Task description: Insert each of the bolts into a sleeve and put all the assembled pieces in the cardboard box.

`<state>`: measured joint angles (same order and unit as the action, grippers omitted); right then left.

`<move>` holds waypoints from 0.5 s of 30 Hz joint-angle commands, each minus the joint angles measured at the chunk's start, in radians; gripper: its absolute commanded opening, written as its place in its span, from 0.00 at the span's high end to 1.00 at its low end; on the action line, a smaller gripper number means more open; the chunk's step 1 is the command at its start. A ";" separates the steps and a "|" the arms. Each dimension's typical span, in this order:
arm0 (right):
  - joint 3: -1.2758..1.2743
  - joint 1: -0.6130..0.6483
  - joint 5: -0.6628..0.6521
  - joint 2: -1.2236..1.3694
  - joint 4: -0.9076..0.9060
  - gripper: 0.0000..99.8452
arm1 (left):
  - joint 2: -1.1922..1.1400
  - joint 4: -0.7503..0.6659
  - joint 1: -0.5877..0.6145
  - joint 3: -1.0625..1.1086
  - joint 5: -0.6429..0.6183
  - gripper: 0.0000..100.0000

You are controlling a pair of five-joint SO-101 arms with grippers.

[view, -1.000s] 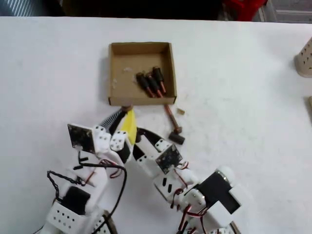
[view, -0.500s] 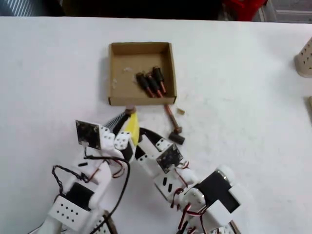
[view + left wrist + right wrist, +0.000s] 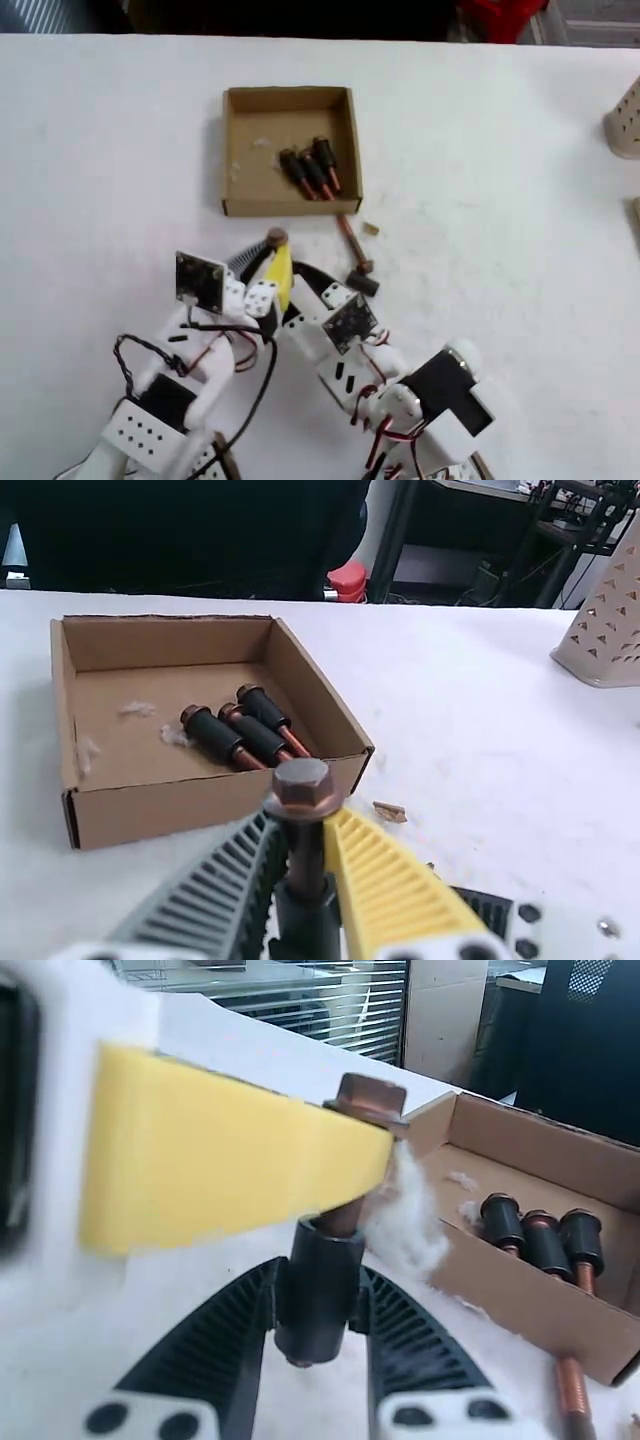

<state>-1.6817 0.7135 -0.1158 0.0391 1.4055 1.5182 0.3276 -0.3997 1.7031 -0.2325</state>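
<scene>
Left jaws clench the bolt (image 3: pixel 298 785); right jaws clench the sleeve (image 3: pixel 318 1295). Best to keep them coaxial and push straight until the head seats.

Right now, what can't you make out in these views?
- How deep the held bolt sits in the held sleeve: in the right wrist view the left gripper has its yellow finger across the shank. In the high view that gripper covers the joint.
- Loose bolt: cut off by the frame edge in the right wrist view. In the high view it is too small to tell whether it touches the loose sleeve.
- Tan scrap: too small to identify.
</scene>
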 commanded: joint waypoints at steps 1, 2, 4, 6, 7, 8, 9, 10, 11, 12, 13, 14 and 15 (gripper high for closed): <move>-0.006 -0.012 -0.005 -0.008 0.035 0.98 | -0.010 0.011 -0.016 -0.005 0.014 0.97; -0.006 -0.012 -0.005 -0.008 0.035 0.98 | -0.010 0.011 -0.016 -0.005 0.014 0.96; -0.006 -0.012 -0.005 -0.008 0.035 0.98 | -0.010 0.011 -0.015 -0.005 0.014 0.91; -0.006 -0.012 -0.005 -0.008 0.035 0.98 | -0.013 0.014 -0.015 -0.005 0.011 0.82; -0.006 -0.012 -0.005 -0.008 0.035 0.98 | -0.013 0.028 -0.015 -0.005 0.009 0.78; -0.006 -0.012 -0.005 -0.008 0.035 0.98 | -0.012 0.051 -0.015 -0.005 0.008 0.74; -0.006 -0.012 -0.005 -0.008 0.035 0.98 | -0.010 0.068 -0.015 -0.005 0.008 0.71; -0.006 -0.012 -0.005 -0.008 0.035 0.98 | -0.010 0.077 -0.015 -0.005 0.008 0.68; -0.006 -0.012 -0.005 -0.008 0.035 0.98 | -0.010 0.081 -0.015 -0.005 0.008 0.66; -0.006 -0.012 -0.005 -0.008 0.035 0.98 | -0.010 0.081 -0.010 -0.005 0.008 0.65; -0.006 -0.012 -0.005 -0.008 0.035 0.98 | -0.010 0.080 -0.008 -0.005 0.008 0.65; -0.006 -0.012 -0.005 -0.008 0.035 0.98 | -0.010 0.080 -0.007 -0.005 0.008 0.65; -0.006 -0.012 -0.005 -0.008 0.035 0.98 | -0.010 0.080 -0.007 -0.005 0.008 0.65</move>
<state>-1.6817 0.7043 -0.1143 0.0391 1.4085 1.5090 0.4028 -0.3936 1.7031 -0.2294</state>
